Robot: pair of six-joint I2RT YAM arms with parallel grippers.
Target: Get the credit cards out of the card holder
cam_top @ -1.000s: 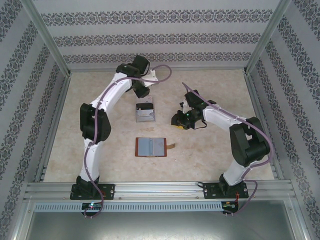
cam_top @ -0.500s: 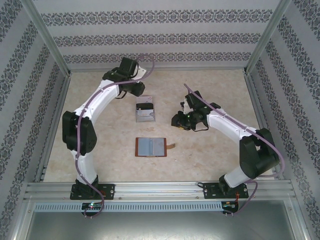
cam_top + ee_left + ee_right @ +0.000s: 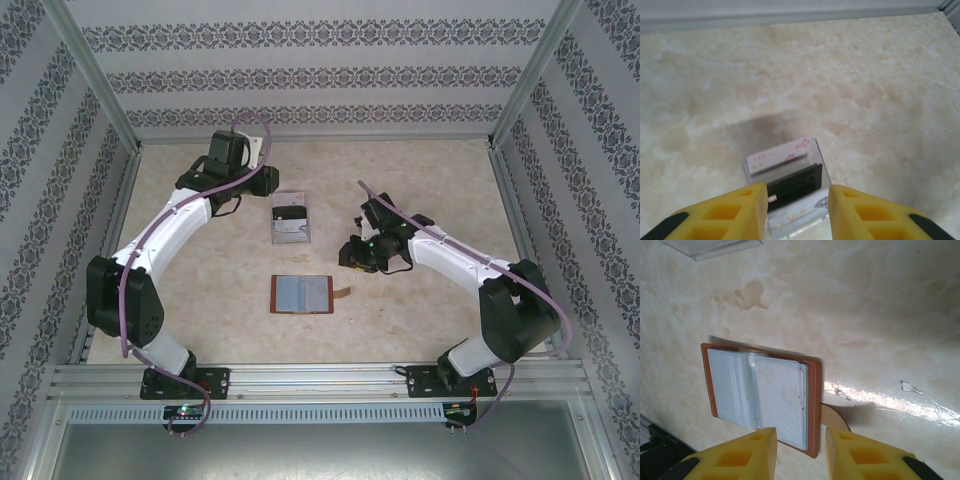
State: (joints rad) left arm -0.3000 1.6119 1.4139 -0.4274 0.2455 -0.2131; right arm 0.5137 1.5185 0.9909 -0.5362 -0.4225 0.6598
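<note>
Item, card holder [image 3: 301,294]: we find it lying open and flat at the middle of the table [image 3: 430,180], grey-blue slots up and strap tab [image 3: 832,416] out to one side; whether any card sits in those slots we cannot tell. Item, credit cards [image 3: 776,157]: we note a pale printed one and a dark one in the clear tray [image 3: 823,167], farther back and apart from the holder. Item, left gripper [image 3: 796,191]: jaws partly spread and empty, near the tray; right gripper [image 3: 801,434]: jaws likewise spread and empty, above the holder's tab-side edge.
</note>
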